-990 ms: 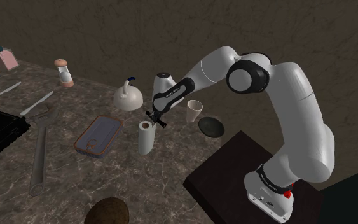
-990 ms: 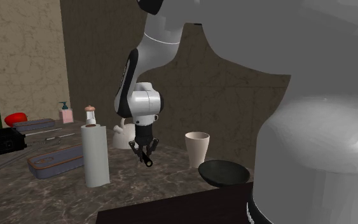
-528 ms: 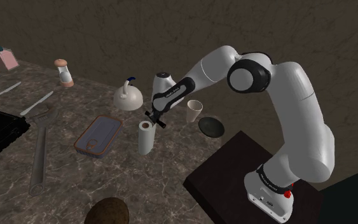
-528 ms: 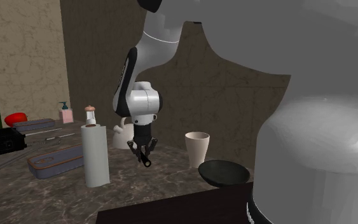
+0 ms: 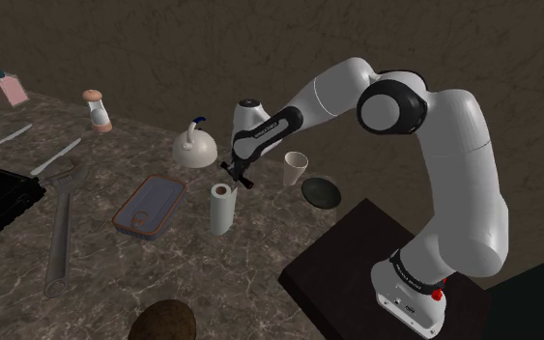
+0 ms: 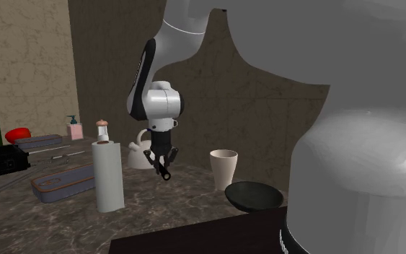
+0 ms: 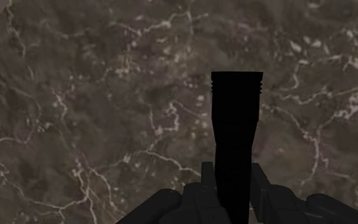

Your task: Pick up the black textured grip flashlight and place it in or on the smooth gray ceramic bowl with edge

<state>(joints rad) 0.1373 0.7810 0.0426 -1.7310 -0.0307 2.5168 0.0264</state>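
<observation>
Above the marbled counter (image 7: pixel 75 95), item one: gripper (image 6: pixel 164 160), fingers clamped on the black flashlight (image 7: pixel 235 121), which hangs clear of the surface. Against a second ago I log it slightly higher, so I judge the lift done. Item two: dark bowl (image 5: pixel 321 192), at three o'clock from the gripper in the shoulder view, awaiting the carry-over.

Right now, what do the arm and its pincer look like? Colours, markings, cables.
The arm has glossy white rounded links with dark joints. A black forearm sleeve carries small white lettering, unreadable. The hand housing is white; the pincer is all black, two-fingered. A small red mark sits near the base. No loose cables show.
</observation>
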